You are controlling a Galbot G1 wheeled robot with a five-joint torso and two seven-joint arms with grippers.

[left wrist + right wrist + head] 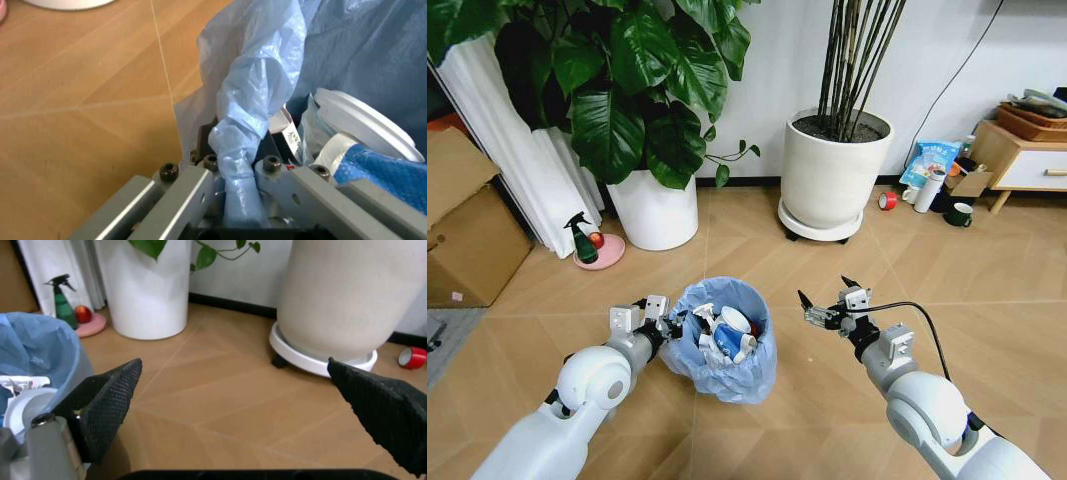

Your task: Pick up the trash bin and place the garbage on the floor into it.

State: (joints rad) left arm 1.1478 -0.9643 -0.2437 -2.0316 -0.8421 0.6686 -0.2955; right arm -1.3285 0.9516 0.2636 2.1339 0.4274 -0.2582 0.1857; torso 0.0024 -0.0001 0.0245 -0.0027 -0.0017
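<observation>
At the centre of the floor point(827, 420) stands the trash bin point(723, 345), garbage point(727, 333) inside. Left gripper point(667, 325), at its nine o'clock rim, pinches the thin, slippery bag; gripping the stiff rim looks safer. Right gripper point(825, 312), three o'clock, gapes empty.

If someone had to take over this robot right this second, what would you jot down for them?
Left gripper: shut on the rim of the trash bin, pinching its blue bag, as the left wrist view shows.
Right gripper: open, empty, apart from the bin on its right side, above the floor.
Garbage: a white lid, blue wrapper and paper pieces lie inside the bin.
Done: litter is binned; no loose pieces show on the boards near the bin.
Left: judging by this, little; check the floor beyond the head view.
</observation>
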